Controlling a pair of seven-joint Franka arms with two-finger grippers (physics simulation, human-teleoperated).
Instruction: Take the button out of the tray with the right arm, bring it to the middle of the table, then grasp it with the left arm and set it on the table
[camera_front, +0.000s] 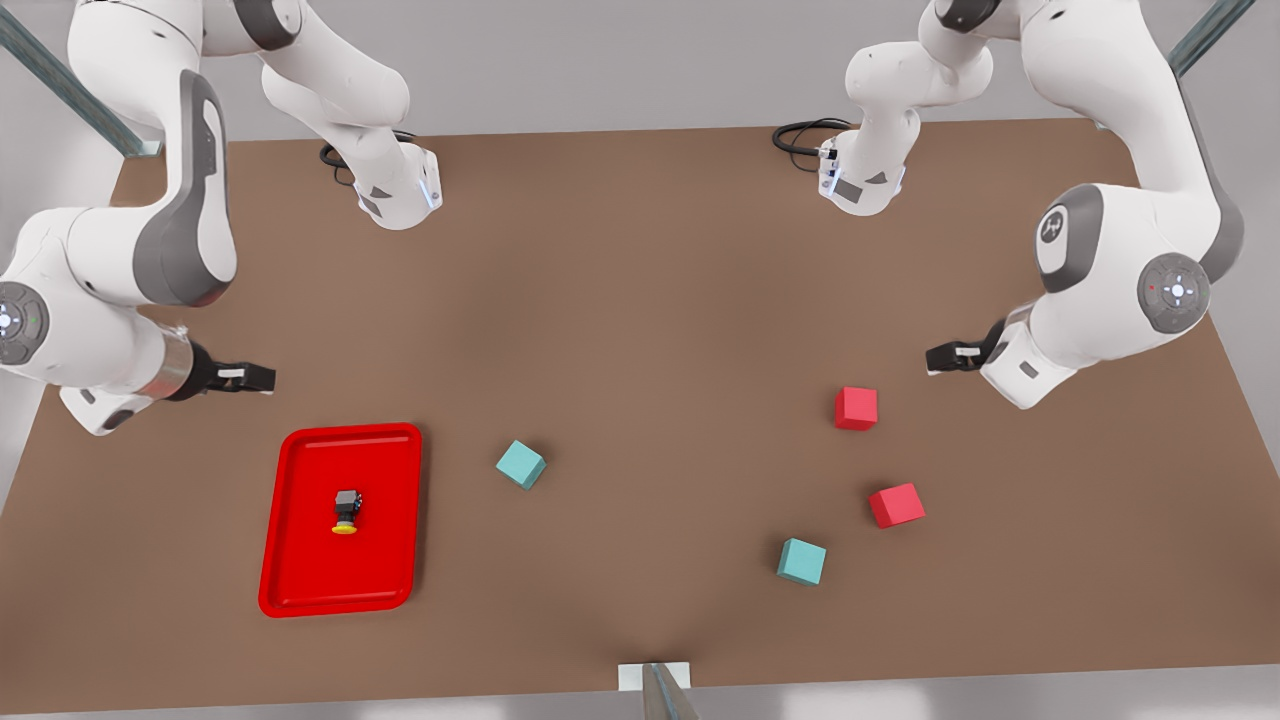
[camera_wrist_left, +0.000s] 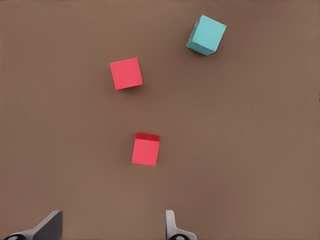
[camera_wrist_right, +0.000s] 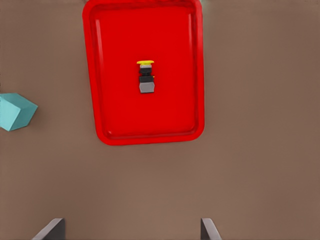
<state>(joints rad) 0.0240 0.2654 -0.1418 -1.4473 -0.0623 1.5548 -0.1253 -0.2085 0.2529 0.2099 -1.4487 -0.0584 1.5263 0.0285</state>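
Front view: the glossy red tray (camera_front: 340, 519), rounded at the corners with a raised rim, lies on the matte brown table (camera_front: 640, 300). The button (camera_front: 346, 511) lies on its side at the tray's middle, its yellow cap toward 6 o'clock. The right gripper (camera_front: 262, 378) hovers at the tray's 11 o'clock; the left gripper (camera_front: 938, 358) hangs at 2 o'clock of a red cube (camera_front: 856, 408).

Left wrist view: the fingers (camera_wrist_left: 172, 227) are spread over bare table.

Right wrist view: the fingers (camera_wrist_right: 209, 230) are spread wide, empty, well apart from the tray (camera_wrist_right: 100, 75) and button (camera_wrist_right: 146, 77).
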